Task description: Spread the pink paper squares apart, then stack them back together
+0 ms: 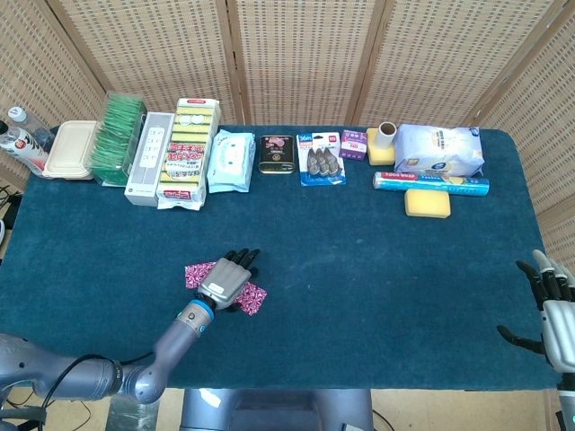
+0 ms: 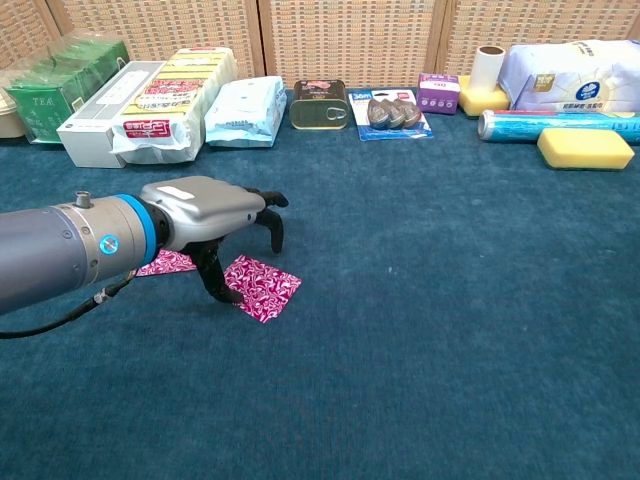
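Two pink patterned paper squares lie on the blue cloth near the table's front left. One pink square point(image 1: 252, 300) point(image 2: 264, 286) shows to the right of my left hand point(image 1: 228, 278) point(image 2: 205, 212); the other pink square point(image 1: 197, 274) point(image 2: 166, 263) peeks out on the hand's left. The hand arches over both, with a dark fingertip point(image 2: 214, 288) pressing on the near edge of the right square and the other fingers held apart above the cloth. My right hand point(image 1: 553, 312) hangs off the table's front right corner, fingers spread and holding nothing; only the head view shows it.
Along the back edge stands a row of goods: green tea packs point(image 1: 118, 136), a white box point(image 1: 149, 157), sponge packs point(image 1: 186, 151), wipes point(image 1: 231, 162), a tin point(image 1: 277, 153), a blister pack point(image 1: 321, 158), a foil roll point(image 1: 431, 182) and a yellow sponge point(image 1: 427, 203).
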`<move>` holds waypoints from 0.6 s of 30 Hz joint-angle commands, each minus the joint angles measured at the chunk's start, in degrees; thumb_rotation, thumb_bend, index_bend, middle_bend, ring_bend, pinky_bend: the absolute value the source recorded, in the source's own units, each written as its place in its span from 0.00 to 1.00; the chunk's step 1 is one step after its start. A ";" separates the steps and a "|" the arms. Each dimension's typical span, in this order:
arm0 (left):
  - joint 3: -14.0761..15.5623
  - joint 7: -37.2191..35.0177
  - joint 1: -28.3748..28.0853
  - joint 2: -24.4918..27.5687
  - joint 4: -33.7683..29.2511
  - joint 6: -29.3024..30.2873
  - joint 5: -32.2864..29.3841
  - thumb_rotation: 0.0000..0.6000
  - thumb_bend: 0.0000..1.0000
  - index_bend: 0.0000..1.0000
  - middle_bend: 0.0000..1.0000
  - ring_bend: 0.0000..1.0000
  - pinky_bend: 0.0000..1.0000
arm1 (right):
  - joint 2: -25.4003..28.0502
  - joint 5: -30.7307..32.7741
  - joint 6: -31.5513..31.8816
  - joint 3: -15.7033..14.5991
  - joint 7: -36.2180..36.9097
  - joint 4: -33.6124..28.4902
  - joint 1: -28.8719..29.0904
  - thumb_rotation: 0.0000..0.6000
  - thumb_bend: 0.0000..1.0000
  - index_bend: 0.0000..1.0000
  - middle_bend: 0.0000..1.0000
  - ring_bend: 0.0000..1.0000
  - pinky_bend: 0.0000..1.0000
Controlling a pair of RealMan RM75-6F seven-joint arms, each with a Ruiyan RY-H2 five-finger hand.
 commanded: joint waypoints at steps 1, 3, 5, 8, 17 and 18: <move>-0.17 -0.47 1.16 1.36 -2.20 2.95 1.03 1.00 0.20 0.26 0.00 0.04 0.13 | 0.07 0.03 -0.03 0.04 0.10 0.01 0.02 1.00 0.00 0.10 0.00 0.00 0.00; -0.34 -0.66 2.11 2.57 -3.75 5.01 0.59 1.00 0.20 0.26 0.00 0.04 0.12 | 0.09 0.00 -0.05 0.04 0.29 0.02 0.03 1.00 0.00 0.10 0.00 0.00 0.00; -0.99 -1.77 3.50 4.46 -4.88 7.04 -0.77 1.00 0.20 0.26 0.00 0.04 0.11 | 0.14 -0.20 -0.02 -0.01 0.38 -0.03 0.03 1.00 0.00 0.10 0.00 0.00 0.00; -1.23 -4.17 4.87 6.18 -4.77 7.08 -1.08 1.00 0.20 0.23 0.00 0.04 0.11 | 0.17 -0.46 0.12 -0.08 0.40 -0.10 -0.02 1.00 0.00 0.10 0.00 0.00 0.00; -0.09 -13.56 9.38 7.25 0.85 3.59 0.83 1.00 0.20 0.12 0.00 0.04 0.11 | -0.07 -0.35 -0.06 -0.10 -0.15 -0.15 0.06 1.00 0.00 0.10 0.00 0.00 0.00; 0.29 -14.46 9.92 7.14 1.40 3.56 1.92 1.00 0.20 0.11 0.00 0.04 0.11 | -0.14 -0.31 -0.15 -0.12 -0.30 -0.13 0.09 1.00 0.00 0.10 0.00 0.00 0.00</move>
